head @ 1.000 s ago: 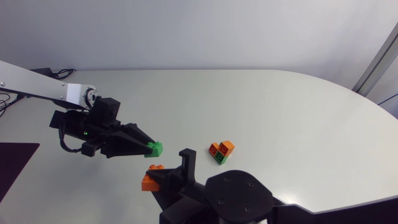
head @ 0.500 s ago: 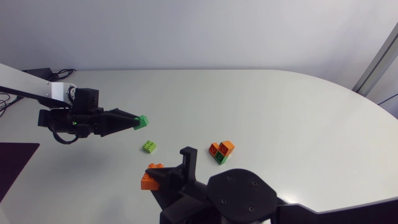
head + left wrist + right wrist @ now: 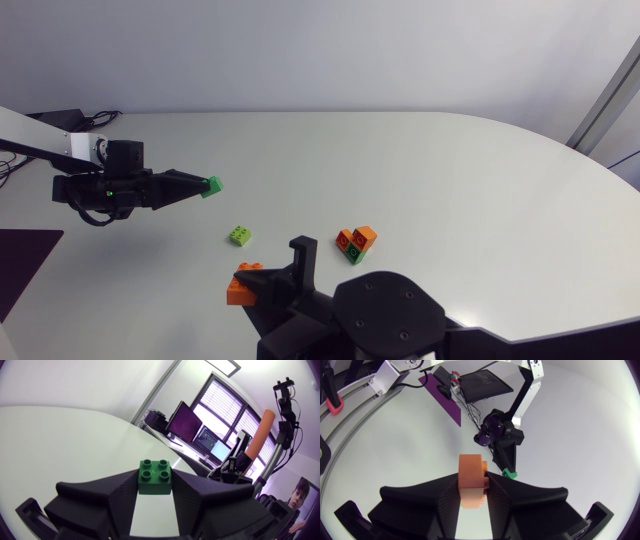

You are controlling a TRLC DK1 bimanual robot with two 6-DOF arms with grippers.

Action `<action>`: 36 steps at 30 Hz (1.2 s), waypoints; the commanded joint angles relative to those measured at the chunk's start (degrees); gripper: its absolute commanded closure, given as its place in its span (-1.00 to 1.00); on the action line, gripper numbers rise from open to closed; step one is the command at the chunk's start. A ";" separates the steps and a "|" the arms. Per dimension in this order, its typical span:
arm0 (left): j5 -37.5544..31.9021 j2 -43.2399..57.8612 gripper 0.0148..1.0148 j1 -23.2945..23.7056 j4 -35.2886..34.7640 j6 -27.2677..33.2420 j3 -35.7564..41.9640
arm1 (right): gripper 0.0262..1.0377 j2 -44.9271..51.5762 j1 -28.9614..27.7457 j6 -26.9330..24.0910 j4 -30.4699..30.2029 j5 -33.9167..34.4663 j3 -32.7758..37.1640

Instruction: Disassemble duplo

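The disassembly looks to be in mid-course: pieces already lie apart, and each arm has one in hand. The left pincer (image 3: 203, 187), at the left of the head view, is closed on a green brick (image 3: 211, 186). It grips the brick at the very fingertips and carries it above the tabletop (image 3: 460, 180). The left wrist view shows the brick squeezed from both sides, its four studs facing up. The right pincer (image 3: 262, 281), low in the frame and just left of centre, is clamped on an orange piece (image 3: 238, 292), and its own wrist view shows a finger pressing on each flank. In the head view a darker studded part sits on top of this piece. It may be two bricks joined, though that cannot be told for sure.

The step in hand is probably the carrying-off of a pulled brick. The next move would call for lowering the green brick onto the tabletop at the left and letting go. If the orange piece is indeed joined, the left pincer would then have to take its upper part while the right arm holds firm.

A lime brick (image 3: 240, 236) lies loose between the two pincers, close to the line a return reach would follow. To its right, near the frame's centre, a small cluster (image 3: 355, 243) of orange, red and green bricks appears unseparated. It lies near the right pincer, so a wide swing could knock it.
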 commanded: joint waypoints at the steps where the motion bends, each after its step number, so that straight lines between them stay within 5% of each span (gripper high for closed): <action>1: 4.38 3.49 0.52 0.62 -16.96 -1.05 2.59 | 0.63 -0.31 -0.42 0.21 -0.33 0.06 -0.49; 25: 4.73 4.19 0.50 -0.08 -17.13 -20.82 10.41 | 0.63 -0.22 -0.42 -0.58 -0.24 0.85 -0.76; 36: 4.64 3.93 0.47 0.01 -17.04 -21.26 9.97 | 0.63 -0.84 -0.42 -1.02 -0.15 1.46 -1.11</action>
